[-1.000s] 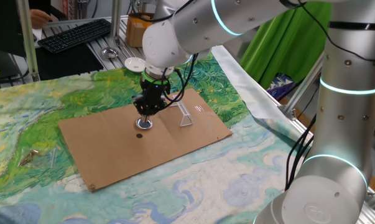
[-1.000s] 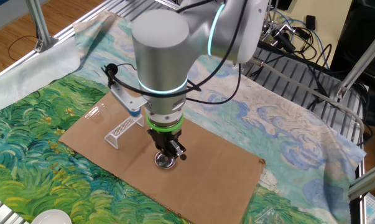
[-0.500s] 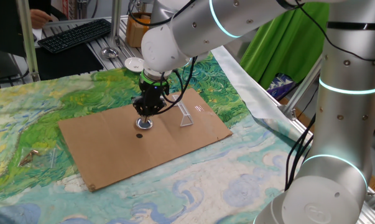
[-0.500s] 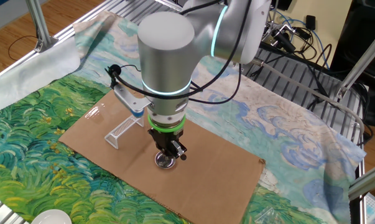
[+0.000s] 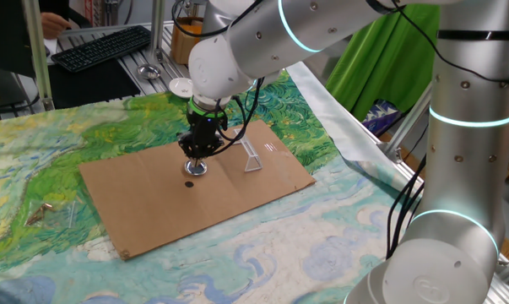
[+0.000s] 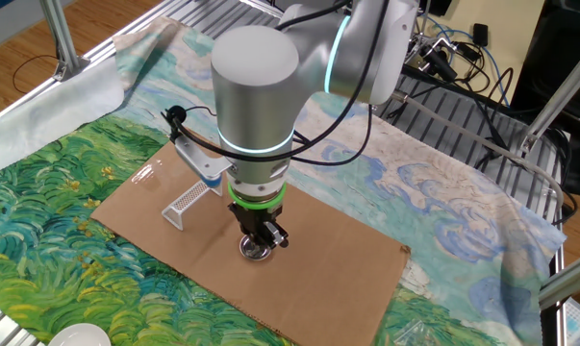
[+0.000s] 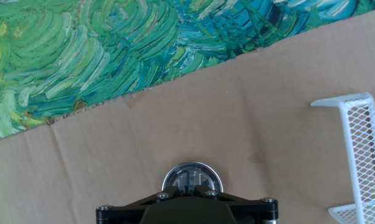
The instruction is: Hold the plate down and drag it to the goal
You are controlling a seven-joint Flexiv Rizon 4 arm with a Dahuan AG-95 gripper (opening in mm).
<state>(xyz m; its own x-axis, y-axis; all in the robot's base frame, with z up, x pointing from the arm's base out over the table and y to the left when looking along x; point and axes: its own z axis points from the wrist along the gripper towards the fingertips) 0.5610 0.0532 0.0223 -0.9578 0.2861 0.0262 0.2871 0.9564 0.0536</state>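
One contact only: gripper, jaw gap hidden, pressing small shiny silver round metal plate. Keep steady downforce; drag flat across brown cardboard sheet toward whitish triangular plastic goal frame, nearer desk's far right corner.

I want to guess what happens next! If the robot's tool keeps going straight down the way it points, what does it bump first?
The tool points straight down at the plate, so it would meet that first, if it isn't touching already. Under the plate is the cardboard sheet.
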